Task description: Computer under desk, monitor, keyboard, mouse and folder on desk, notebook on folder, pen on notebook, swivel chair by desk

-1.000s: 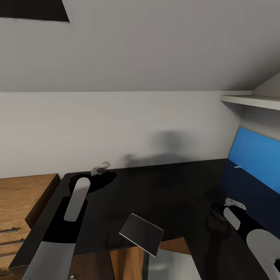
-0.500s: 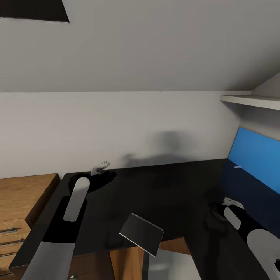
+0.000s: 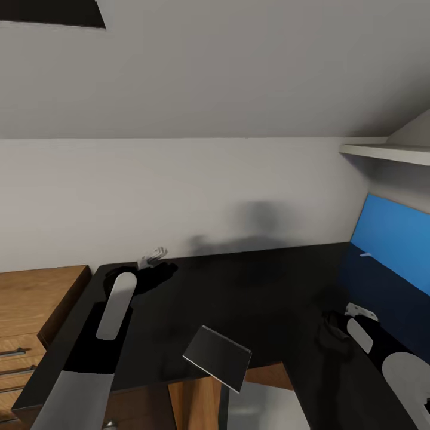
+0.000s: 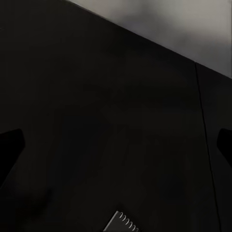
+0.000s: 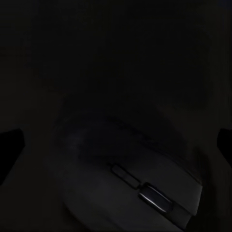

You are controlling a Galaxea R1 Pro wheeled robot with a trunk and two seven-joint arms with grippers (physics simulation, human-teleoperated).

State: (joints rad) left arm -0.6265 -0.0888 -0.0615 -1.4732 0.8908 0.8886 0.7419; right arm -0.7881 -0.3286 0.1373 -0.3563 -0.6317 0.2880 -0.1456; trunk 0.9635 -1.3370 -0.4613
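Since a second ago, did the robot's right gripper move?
Yes, a little. In the head view the right gripper edged to the right, toward the blue back panel.

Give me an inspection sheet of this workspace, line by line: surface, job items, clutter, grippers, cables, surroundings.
Surface: desk, black top, blue back panel.
Job's things: mouse on the desk under the right gripper; grey notebook over the front edge; small white stick by the panel, perhaps the pen.
Clutter: nothing seen.
Grippers: left gripper above the desk's far corner; both jaws spread.
Cables: nothing seen.
Surroundings: wooden drawer chest, white wall shelf.
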